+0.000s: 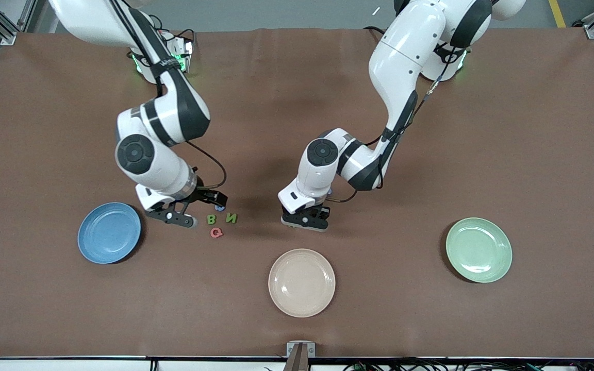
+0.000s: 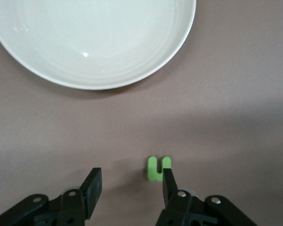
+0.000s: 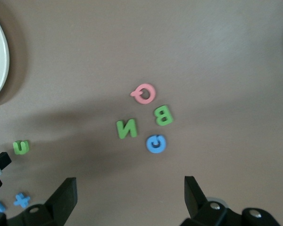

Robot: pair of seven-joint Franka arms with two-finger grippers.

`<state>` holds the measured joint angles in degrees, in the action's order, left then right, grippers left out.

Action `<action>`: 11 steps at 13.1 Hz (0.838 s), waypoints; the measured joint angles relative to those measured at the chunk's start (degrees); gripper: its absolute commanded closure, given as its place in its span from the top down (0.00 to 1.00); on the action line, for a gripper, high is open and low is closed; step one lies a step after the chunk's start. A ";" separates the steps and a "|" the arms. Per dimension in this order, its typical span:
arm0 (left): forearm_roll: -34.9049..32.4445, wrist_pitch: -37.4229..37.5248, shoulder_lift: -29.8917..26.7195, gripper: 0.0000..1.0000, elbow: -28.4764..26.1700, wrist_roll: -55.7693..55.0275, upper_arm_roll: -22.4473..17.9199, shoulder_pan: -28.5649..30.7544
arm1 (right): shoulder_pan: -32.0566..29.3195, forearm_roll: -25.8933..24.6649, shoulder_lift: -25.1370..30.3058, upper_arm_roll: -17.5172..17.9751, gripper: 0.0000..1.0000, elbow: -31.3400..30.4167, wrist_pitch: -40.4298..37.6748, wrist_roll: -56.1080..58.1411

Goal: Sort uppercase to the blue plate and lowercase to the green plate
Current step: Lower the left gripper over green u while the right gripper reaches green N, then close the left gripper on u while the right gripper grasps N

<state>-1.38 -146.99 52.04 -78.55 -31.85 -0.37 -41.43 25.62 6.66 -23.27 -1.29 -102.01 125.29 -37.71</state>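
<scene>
brown matting is covering the whole table [image 1: 297, 319] under both arms. the left gripper [image 2: 132, 188] is sitting low at the table's middle with its jaws parted around bare mat, one finger touching or just beside a green lowercase n [image 2: 159, 168], which is lying flat and not clamped; the cream plate [image 2: 92, 42] is lying nearer to the front camera than this piece. the right gripper [image 3: 129, 195] is hanging with its jaws spread wide and holding nothing, over the mat beside the capital letters. the blue c [image 3: 156, 143] is lying closest to it, with the green b [image 3: 163, 115] and the green capital n [image 3: 127, 128] next, and the pink q [image 3: 144, 93] nearest to the front camera. a blue cross piece [image 3: 21, 200] is showing toward the left arm's end. the blue plate [image 1: 109, 232] is resting empty just beside the right gripper, toward the right arm's end, and the green plate [image 1: 478, 250] is resting empty well apart toward the left arm's end.
</scene>
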 measured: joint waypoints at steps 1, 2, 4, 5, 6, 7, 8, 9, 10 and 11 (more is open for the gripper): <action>0.00 -1.74 0.58 0.60 0.02 0.00 -0.01 -0.04 | 1.26 0.00 -0.13 0.00 1.00 -2.23 3.72 -1.88; 0.00 -2.94 1.15 0.59 0.04 0.00 -0.01 -0.16 | 2.41 0.00 -0.57 0.01 1.00 -4.03 6.88 -3.33; 0.00 -3.98 2.08 0.59 0.45 -0.10 -0.02 -0.46 | 3.92 0.00 -2.52 -0.01 1.00 -5.92 11.96 -4.64; 0.00 -4.09 2.48 0.59 0.87 -0.61 -0.03 -0.60 | 4.26 0.00 -3.95 -0.05 1.00 -6.16 14.19 -4.70; 0.00 -4.11 2.84 0.59 1.36 -1.47 -0.10 -0.85 | 4.51 -0.03 -5.50 -0.05 1.00 -6.24 16.26 -4.62; -0.01 -4.11 3.17 0.59 1.82 -2.23 -0.48 -1.34 | 4.83 -0.18 -7.24 -0.06 1.00 -6.26 18.37 -4.53; -0.01 -4.11 3.41 0.59 2.11 -2.68 -1.06 -1.93 | 5.05 -0.85 -8.88 -0.08 1.00 -6.21 20.22 -4.35; -0.01 -4.11 3.63 0.59 2.25 -3.11 -1.56 -2.43 | 5.08 -2.47 -10.28 -0.16 1.00 -5.99 21.67 -4.29; -0.01 -4.17 3.88 0.59 2.32 -3.24 -1.84 -2.78 | 5.06 -4.38 -11.37 -0.39 1.00 -5.45 22.45 -4.28; -0.01 -4.58 4.17 0.59 2.36 -3.26 -2.00 -2.93 | 5.05 -6.00 -12.17 -0.62 0.99 -4.67 22.63 -4.28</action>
<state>-1.39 -151.56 56.21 -76.19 -35.11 -2.37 -44.36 30.67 0.66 -35.45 -1.90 -106.68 147.92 -41.99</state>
